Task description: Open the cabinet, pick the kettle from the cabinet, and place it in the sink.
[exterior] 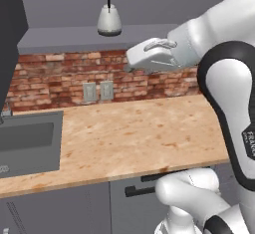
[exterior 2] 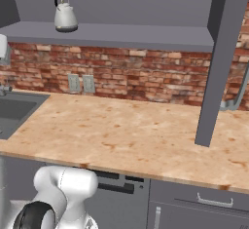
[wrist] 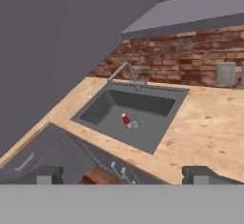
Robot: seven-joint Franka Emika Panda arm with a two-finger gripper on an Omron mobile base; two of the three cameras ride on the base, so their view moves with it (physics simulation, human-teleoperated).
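So far just cabinet (exterior 2: 214, 62) opened, kettle (exterior 2: 64, 14) unpicked on its shelf's left end, sink (wrist: 133, 116) waiting, gripper (wrist: 124, 175) spread wide, empty.

Red bottle (wrist: 126, 121) in sink (wrist: 102, 109)

Open cabinet shelf (exterior 2: 121, 34) across the upper frame, kettle (exterior 2: 64, 14) standing on it at upper left, wooden countertop (exterior 2: 126, 130) below mid-frame, sink (wrist: 131, 113) set into its left end, small red item, perhaps a bottle (wrist: 127, 121), on the basin floor
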